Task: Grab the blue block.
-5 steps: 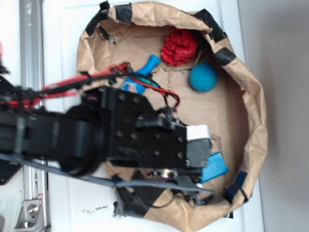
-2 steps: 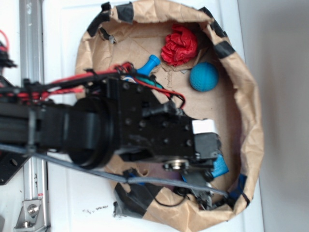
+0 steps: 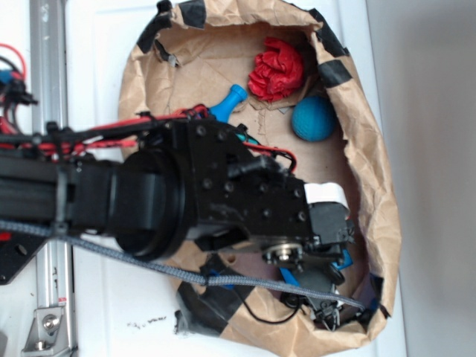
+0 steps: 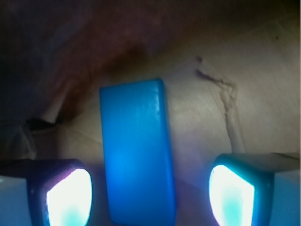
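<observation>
In my wrist view, my jaws stood wide apart, holding nothing. The flat bright-blue rectangular block (image 4: 137, 153) lay on brown paper between them, nearer the left finger (image 4: 68, 197), long axis running twelve to six.

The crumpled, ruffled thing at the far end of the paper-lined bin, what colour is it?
Red. The crumpled ruffled thing shows best in the exterior view.
</observation>
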`<control>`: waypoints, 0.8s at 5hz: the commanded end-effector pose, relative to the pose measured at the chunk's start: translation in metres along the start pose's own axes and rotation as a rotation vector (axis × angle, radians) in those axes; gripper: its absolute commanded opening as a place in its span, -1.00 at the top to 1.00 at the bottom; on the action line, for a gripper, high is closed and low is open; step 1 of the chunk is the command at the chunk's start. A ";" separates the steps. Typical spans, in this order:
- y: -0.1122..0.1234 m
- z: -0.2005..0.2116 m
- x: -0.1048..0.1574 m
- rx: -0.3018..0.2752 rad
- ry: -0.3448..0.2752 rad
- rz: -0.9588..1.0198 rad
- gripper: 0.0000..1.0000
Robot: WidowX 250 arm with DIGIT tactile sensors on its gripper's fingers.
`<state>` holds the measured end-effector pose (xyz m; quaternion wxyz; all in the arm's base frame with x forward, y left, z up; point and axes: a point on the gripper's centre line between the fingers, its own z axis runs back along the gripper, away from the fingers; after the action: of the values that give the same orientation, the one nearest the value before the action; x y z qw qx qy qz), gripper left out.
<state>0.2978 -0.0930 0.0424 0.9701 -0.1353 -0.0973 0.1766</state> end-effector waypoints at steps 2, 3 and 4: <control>-0.005 -0.047 0.007 0.139 0.029 -0.029 1.00; 0.002 -0.017 0.008 0.072 -0.019 -0.028 1.00; 0.013 0.011 0.010 0.081 -0.085 0.027 1.00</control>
<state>0.2957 -0.0768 0.0346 0.9739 -0.0791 -0.0972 0.1891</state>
